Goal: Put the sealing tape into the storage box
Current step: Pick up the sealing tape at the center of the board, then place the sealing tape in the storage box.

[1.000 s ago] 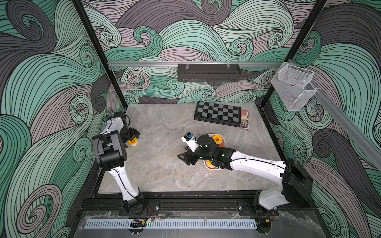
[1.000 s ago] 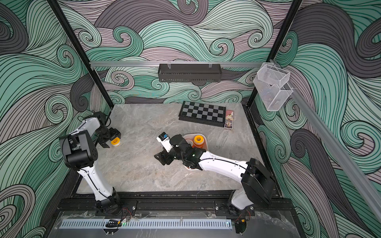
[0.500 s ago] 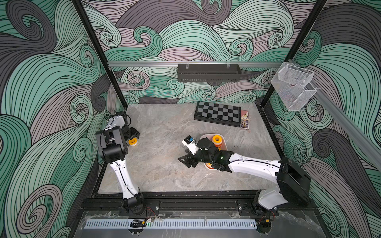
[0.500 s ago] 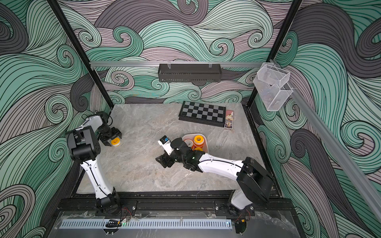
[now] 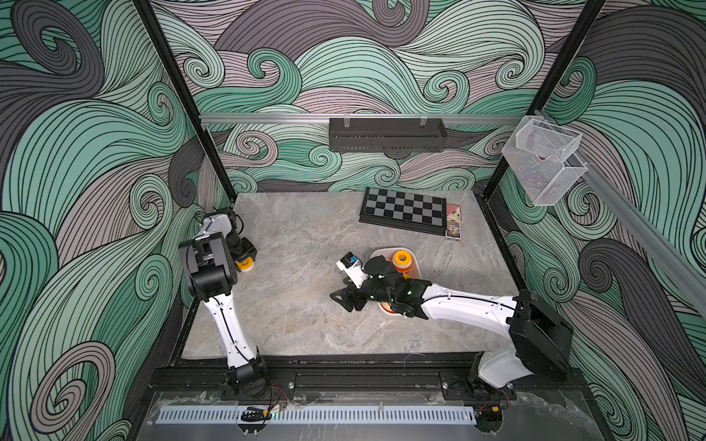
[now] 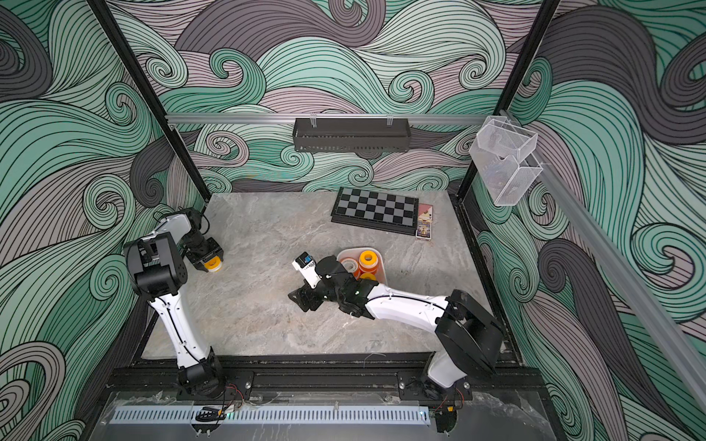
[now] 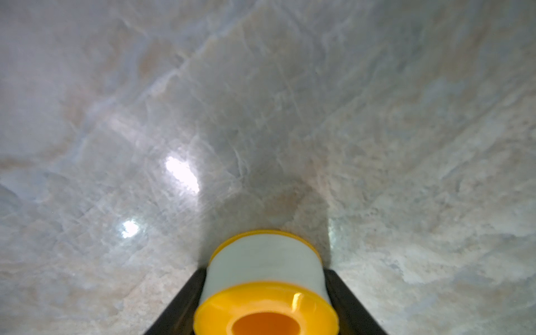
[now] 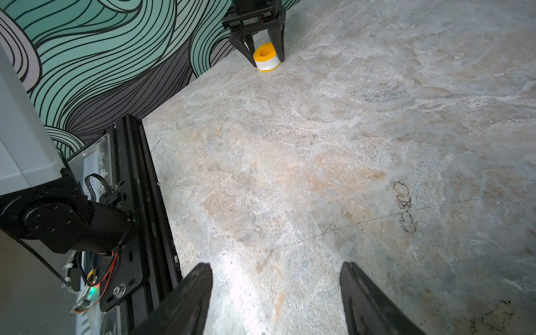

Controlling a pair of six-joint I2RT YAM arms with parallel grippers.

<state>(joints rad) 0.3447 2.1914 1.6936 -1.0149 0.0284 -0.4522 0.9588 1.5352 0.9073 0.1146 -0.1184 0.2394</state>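
A yellow spool of sealing tape (image 7: 265,287) stands on the table by the left wall, seen in both top views (image 5: 245,263) (image 6: 212,263) and far off in the right wrist view (image 8: 266,58). My left gripper (image 7: 265,271) is shut on it, one black finger on each side. The white storage box (image 5: 382,252) (image 6: 345,252) sits right of the middle and holds orange spools (image 5: 402,259) (image 6: 368,259); my right arm hides part of it. My right gripper (image 8: 275,266) (image 5: 345,299) is open, low over bare table left of the box, with nothing between its fingers.
A chessboard (image 5: 405,210) and a small card box (image 5: 453,225) lie at the back right. A long black bin (image 5: 386,135) hangs on the back rail. Clear mesh baskets (image 5: 542,160) hang on the right rail. The black frame rail (image 8: 139,179) borders the table's front edge.
My left gripper has shut on the yellow spool, and the left arm's elbow has swung nearer the table. The right arm has shifted slightly and its gripper stays open.
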